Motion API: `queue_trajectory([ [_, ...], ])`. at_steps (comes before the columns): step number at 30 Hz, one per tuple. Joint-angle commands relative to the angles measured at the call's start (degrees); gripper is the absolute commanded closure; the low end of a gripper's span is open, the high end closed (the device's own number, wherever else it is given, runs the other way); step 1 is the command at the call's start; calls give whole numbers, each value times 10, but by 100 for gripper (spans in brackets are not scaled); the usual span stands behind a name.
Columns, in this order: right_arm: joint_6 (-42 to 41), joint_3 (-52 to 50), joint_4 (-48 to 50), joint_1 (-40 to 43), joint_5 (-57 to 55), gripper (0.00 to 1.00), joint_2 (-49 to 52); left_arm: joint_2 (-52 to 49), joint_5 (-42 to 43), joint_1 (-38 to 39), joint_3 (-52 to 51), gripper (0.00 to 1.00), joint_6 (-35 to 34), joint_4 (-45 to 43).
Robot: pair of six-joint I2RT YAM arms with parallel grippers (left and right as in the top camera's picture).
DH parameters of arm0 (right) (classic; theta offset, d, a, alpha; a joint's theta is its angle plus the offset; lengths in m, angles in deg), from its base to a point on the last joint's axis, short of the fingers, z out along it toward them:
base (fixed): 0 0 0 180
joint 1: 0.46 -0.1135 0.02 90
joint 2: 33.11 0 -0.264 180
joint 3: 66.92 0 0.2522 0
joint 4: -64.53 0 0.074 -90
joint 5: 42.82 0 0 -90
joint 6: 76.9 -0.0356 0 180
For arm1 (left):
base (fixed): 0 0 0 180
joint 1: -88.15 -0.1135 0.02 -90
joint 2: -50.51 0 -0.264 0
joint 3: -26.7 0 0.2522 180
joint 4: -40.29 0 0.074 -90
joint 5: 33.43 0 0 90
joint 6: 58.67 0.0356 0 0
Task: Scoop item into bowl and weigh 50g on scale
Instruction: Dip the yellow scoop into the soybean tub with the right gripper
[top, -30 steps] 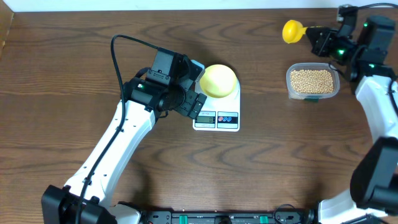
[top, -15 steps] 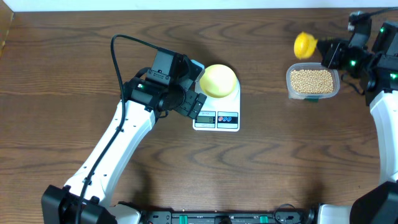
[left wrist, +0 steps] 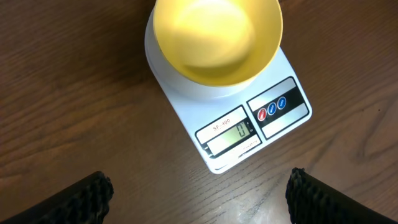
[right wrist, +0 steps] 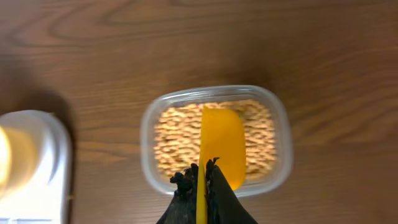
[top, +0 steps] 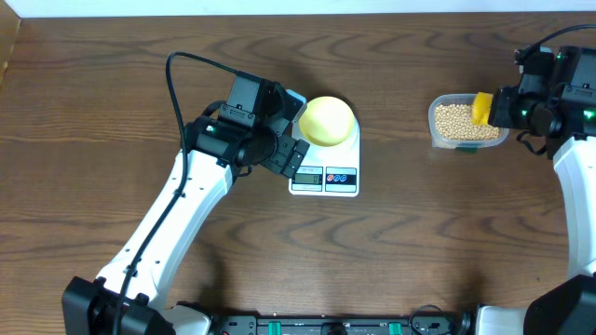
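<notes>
Clamping the scoop (right wrist: 222, 143), the right claw (right wrist: 202, 177) hovers just beside the beans (right wrist: 177, 137).

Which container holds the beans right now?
The clear plastic tub, under the right gripper's yellow scoop. The pale yellow bowl on the scale is empty.

Scale (left wrist: 199, 112), front panel: printed label "SF-400" just above the LCD display (left wrist: 233, 134). Display reads "0". Symbols on the three round buttons (left wrist: 272, 109) are too small to read.
</notes>
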Motion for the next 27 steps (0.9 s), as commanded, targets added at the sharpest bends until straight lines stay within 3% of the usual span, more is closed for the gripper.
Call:
queue_trajectory([
  [1,32,11,5,-4,-49,99,-7,7,-6,1,2,9,10,3],
  [27,36,10,6,-11,-32,99,128,7,-6,1,2,9,10,3],
])
